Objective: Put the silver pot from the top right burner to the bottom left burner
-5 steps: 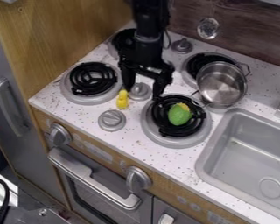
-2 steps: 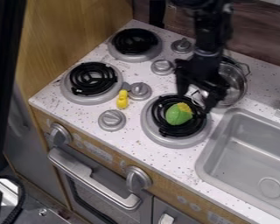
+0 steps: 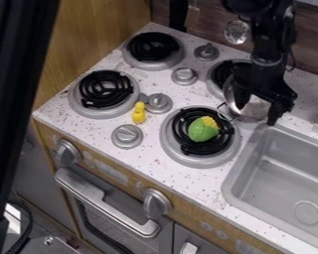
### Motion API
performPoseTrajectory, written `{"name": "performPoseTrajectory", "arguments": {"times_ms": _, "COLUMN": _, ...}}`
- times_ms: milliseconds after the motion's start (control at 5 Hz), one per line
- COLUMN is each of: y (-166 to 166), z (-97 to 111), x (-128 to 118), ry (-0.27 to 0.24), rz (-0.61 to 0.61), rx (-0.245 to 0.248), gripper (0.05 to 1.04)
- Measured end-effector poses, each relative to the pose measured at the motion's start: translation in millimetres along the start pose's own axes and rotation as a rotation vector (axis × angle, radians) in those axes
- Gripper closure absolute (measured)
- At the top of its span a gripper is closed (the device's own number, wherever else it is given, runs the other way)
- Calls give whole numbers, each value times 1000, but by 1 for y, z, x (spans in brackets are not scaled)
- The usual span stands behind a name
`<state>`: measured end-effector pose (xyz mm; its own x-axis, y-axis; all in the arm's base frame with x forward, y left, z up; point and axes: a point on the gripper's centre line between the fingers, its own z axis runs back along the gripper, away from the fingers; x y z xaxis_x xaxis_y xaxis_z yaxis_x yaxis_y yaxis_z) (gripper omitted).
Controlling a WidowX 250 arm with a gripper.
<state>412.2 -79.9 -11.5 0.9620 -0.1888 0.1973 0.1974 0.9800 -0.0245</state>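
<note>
My gripper (image 3: pixel 257 110) stands open over the silver pot (image 3: pixel 232 97) at the right of the stove. One finger is over the pot's bowl, and the other is at its right side, near the sink. The arm and gripper hide much of the pot. Its wire handle shows at the lower left. The pot sits at the lower right part of the top right burner (image 3: pixel 219 74), overlapping it. On the left side of the stovetop is the bottom left burner (image 3: pixel 104 91), with nothing on its black coil.
A green and yellow toy (image 3: pixel 202 130) lies on the bottom right burner (image 3: pixel 176 152). A small yellow figure (image 3: pixel 139 113) is beside a grey knob (image 3: pixel 159 103). The top left burner (image 3: pixel 152 48) is at the back, and the sink (image 3: pixel 281 168) is at the right.
From between the left and bottom right burners, my gripper has moved right across the stove to the pot. The pot and toys look unmoved. The dark object at the left edge has shifted right.
</note>
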Motion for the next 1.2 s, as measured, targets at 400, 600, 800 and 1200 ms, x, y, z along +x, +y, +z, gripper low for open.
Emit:
{"name": "performPoseTrajectory", "arguments": {"times_ms": 400, "y": 7, "z": -28, "x": 24, "ry": -40, "rz": 32, "rx": 40, "gripper": 89}}
{"name": "performPoseTrajectory", "arguments": {"times_ms": 600, "y": 9, "z": -36, "x": 33, "ry": -42, "rz": 38, "rx": 49, "gripper": 89}}
{"name": "performPoseTrajectory", "arguments": {"times_ms": 800, "y": 11, "z": -48, "x": 33, "ry": -32, "rz": 32, "rx": 57, "gripper": 89}}
{"name": "performPoseTrajectory", "arguments": {"times_ms": 1200, "y": 17, "z": -59, "x": 32, "ry": -38, "rz": 66, "rx": 61, "gripper": 390}}
